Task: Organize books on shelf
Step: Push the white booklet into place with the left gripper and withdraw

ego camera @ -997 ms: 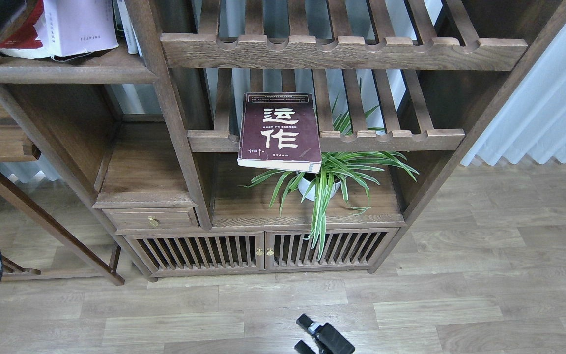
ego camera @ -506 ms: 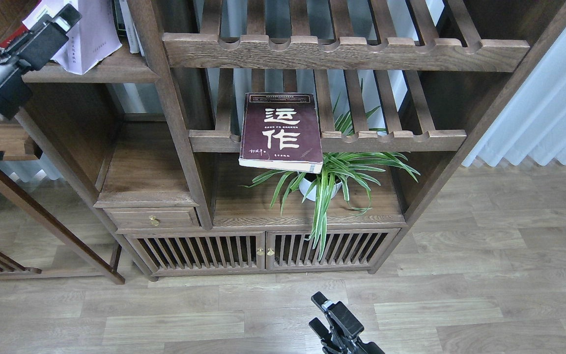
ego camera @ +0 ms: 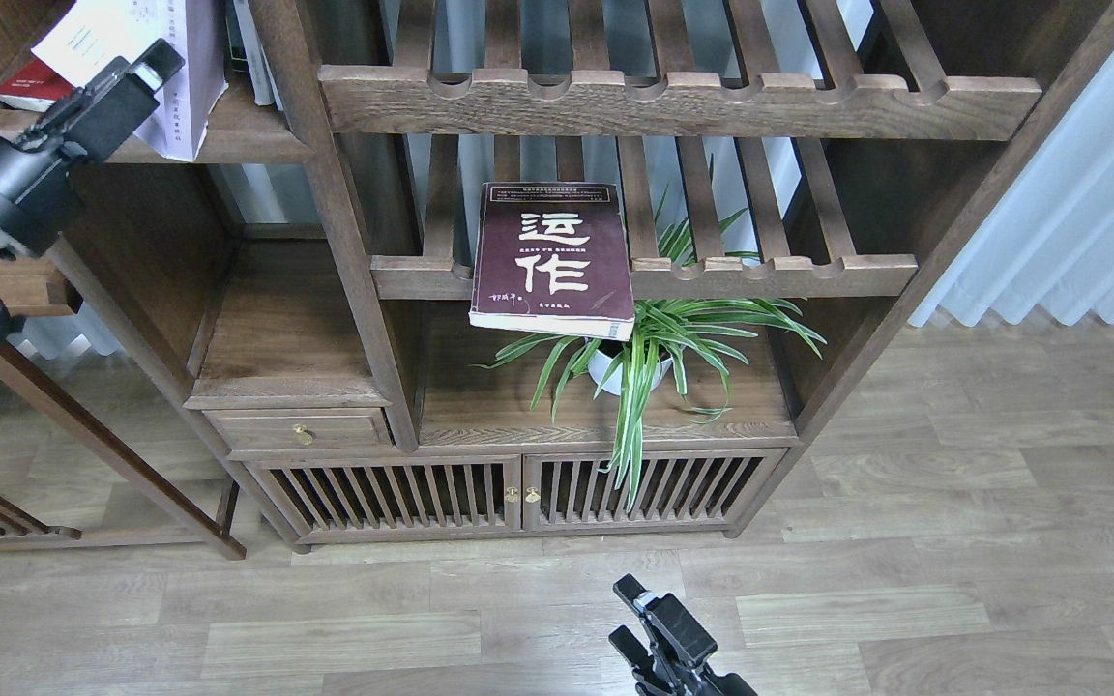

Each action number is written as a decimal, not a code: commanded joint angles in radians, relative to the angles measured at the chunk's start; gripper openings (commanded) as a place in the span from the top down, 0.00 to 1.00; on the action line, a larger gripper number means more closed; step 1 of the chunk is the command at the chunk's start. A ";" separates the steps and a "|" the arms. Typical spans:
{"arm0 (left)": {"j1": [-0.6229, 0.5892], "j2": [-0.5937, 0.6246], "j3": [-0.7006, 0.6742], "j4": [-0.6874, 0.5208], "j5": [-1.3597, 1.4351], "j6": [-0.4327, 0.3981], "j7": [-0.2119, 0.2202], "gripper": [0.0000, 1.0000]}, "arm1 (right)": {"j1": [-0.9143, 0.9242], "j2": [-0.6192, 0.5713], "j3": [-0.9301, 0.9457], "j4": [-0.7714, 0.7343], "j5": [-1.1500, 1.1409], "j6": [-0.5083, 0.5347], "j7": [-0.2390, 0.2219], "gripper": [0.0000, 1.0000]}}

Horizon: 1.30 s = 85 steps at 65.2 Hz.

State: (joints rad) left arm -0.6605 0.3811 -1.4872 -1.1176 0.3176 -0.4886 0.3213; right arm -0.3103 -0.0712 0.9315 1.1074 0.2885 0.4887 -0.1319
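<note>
The bookcase (ego camera: 344, 242) fills the view; its plank shelf (ego camera: 248, 135) sits at upper left, carrying the white book (ego camera: 170, 58) and the red book (ego camera: 30, 85). The maroon book (ego camera: 554, 261) lies on a slatted rack (ego camera: 770, 275), overhanging a potted plant (ego camera: 654, 358). The left claw (ego camera: 146, 77) is at the white book's lower edge; whether it pinches cannot be told. It should square that book gently. The right claw (ego camera: 636, 614) hangs spread, low above the floor.

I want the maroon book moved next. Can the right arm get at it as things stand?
Probably yes. The right gripper sits low over the floor, and the maroon book overhangs the slatted rack's front edge with nothing between them; only the plant sits beneath it.
</note>
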 commanded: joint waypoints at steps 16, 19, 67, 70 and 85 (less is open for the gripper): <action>-0.131 0.005 -0.002 0.030 0.049 0.000 0.147 0.60 | -0.004 -0.001 0.001 0.000 0.001 0.000 0.000 0.01; -0.139 0.005 -0.002 0.032 0.063 0.000 0.147 0.60 | -0.004 -0.002 0.001 0.000 0.003 0.000 0.000 0.02; -0.229 0.088 -0.067 0.134 0.239 0.000 0.147 0.59 | -0.007 -0.004 0.001 0.000 0.005 0.000 0.001 0.01; -0.232 0.087 -0.067 0.136 0.256 0.000 0.147 0.59 | -0.007 -0.004 0.001 0.000 0.005 0.000 0.001 0.01; -0.215 0.051 -0.064 0.091 0.140 0.000 0.084 0.51 | -0.012 -0.005 0.001 0.000 0.005 0.000 0.005 0.01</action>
State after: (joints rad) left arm -0.8901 0.4450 -1.5482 -0.9952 0.5399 -0.4887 0.4355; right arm -0.3211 -0.0753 0.9327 1.1083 0.2930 0.4887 -0.1303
